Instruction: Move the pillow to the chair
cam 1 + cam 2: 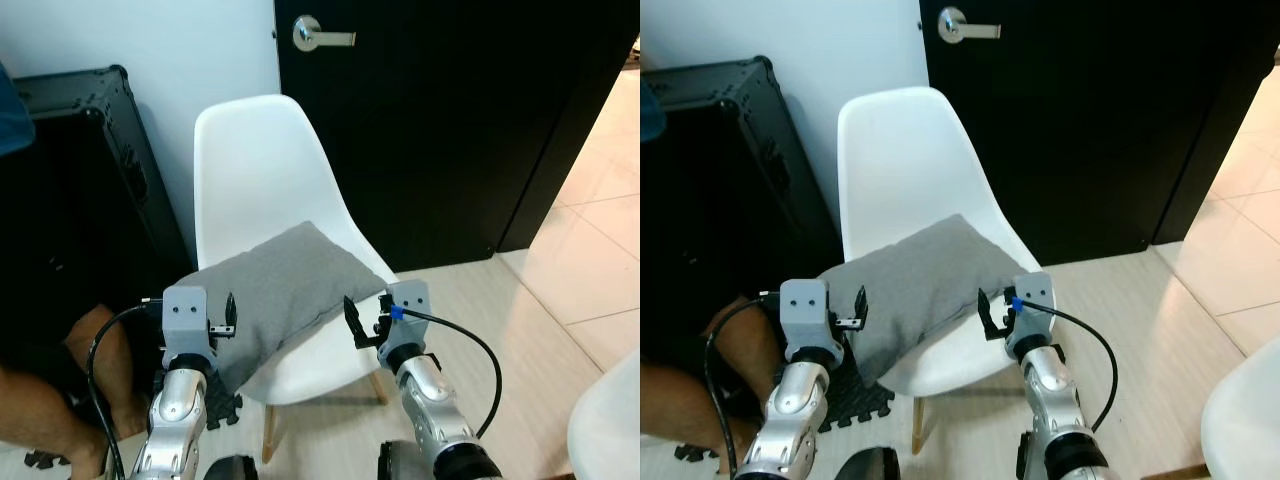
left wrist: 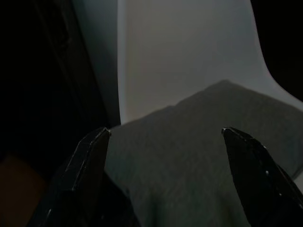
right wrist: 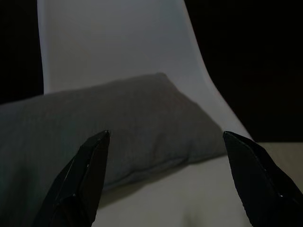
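A: One black door behind, a black case at the left. Where's the pillow?

B: On the white chair, one corner overhanging. Soft, light, probably floppy; pinch opposite edges.

A: Grippers?

B: Left gripper and right gripper both spread, empty. A person's leg is near.

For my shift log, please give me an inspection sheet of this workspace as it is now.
Surface: white chair, seat partly covered.
Job's things: grey pillow lies on the seat, one end overhanging the robot's left edge.
Clutter: black foam mat on the floor.
Hands: left hand open at the pillow; right hand open beside it.
Cables: black cable loops off the right wrist.
Surroundings: black door, black case, a person's leg.
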### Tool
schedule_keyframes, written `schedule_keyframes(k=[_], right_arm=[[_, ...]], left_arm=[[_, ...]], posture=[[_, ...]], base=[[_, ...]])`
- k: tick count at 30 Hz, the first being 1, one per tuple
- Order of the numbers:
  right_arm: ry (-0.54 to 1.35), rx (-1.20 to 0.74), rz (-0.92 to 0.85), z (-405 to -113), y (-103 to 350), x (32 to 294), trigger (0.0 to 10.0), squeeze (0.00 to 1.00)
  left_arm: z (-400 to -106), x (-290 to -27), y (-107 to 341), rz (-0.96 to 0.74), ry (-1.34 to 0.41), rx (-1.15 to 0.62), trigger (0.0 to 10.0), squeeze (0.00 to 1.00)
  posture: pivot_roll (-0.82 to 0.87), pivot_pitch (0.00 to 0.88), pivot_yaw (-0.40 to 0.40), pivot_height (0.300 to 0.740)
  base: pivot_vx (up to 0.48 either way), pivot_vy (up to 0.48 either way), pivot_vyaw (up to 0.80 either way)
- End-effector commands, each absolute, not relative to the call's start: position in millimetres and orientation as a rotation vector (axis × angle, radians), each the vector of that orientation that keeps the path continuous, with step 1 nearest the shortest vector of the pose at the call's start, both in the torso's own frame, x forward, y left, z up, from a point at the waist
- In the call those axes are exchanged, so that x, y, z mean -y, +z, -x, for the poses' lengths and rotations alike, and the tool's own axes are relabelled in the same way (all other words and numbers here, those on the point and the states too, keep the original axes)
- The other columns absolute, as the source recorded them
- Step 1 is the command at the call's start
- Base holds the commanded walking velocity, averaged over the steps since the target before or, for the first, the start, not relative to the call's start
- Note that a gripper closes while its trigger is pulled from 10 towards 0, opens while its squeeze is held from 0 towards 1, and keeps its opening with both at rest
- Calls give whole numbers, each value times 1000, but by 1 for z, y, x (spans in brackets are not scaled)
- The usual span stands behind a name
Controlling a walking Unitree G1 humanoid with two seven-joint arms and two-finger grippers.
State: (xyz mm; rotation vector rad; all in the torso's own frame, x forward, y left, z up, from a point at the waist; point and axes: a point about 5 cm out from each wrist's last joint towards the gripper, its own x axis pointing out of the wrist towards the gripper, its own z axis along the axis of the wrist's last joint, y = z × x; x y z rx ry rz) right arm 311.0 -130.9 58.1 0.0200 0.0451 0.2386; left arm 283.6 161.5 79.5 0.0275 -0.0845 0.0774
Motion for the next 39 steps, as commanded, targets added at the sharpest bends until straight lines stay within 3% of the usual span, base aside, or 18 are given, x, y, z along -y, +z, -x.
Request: schedule_keyframes(k=[1,16,30,35,39], right_arm=[[253,-26,-13,-312,61,127,10000,0],[241,-3,-22,-314,66,128,10000,0],[213,-70,-8,-312,56,135,10000,0],[203,-121,1,-309,46,138,10000,0],[176,-134,11,-307,43,144,10000,0]], left_arm=[[-282,-164,79,-41,78,76,10000,0],[-281,-160,81,-55,46,69,10000,0],[-282,-146,73,10,-36,-28,10000,0],[-284,-158,59,6,194,-89,10000,0],[-282,-152,58,32,37,-110,10000,0]], posture=[[43,36,3,665],[46,39,11,738],[40,37,13,740],[39,37,12,740],[34,36,12,740]], base=[[0,0,0],[0,0,0],[0,0,0],[0,0,0],[0,0,0]])
